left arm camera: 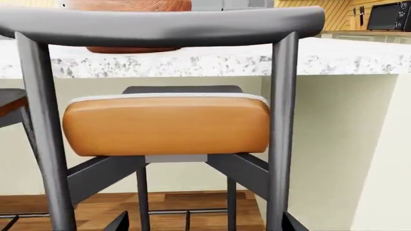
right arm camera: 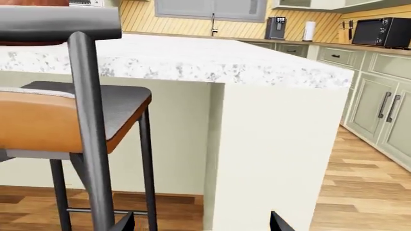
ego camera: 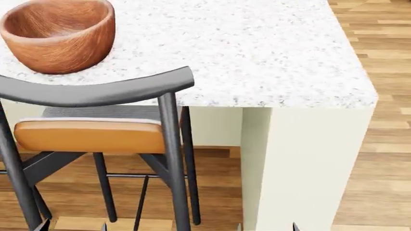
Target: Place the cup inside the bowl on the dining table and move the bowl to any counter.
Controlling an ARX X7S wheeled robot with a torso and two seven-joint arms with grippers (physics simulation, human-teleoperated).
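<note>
Head view looked down on a stool (ego camera: 96, 134) standing nearest the camera, with a dark grey metal frame, a curved backrest and a tan padded seat, pushed up against the white side of the dining table (ego camera: 257, 53). Along the bottom edge of that view only small dark tips showed, too little to tell whether either gripper was released or clenched. In the right wrist view two dark fingertips of the right gripper (right arm camera: 201, 222) stood well apart at the bottom edge with nothing between them, so it was spread wide and held nothing. The left wrist view showed dark slivers at its bottom edge, not enough to judge the left gripper. Beyond the stool, the bowl (ego camera: 59, 34) sat upright on the speckled tabletop, at the far left of the head view, just behind the backrest, and looked empty inside. The cup was not visible in any view. Farthest away, in the right wrist view, the counter (right arm camera: 359, 47) ran along the back wall, carrying a black microwave (right arm camera: 384, 32) and a paper towel roll (right arm camera: 309, 31).
</note>
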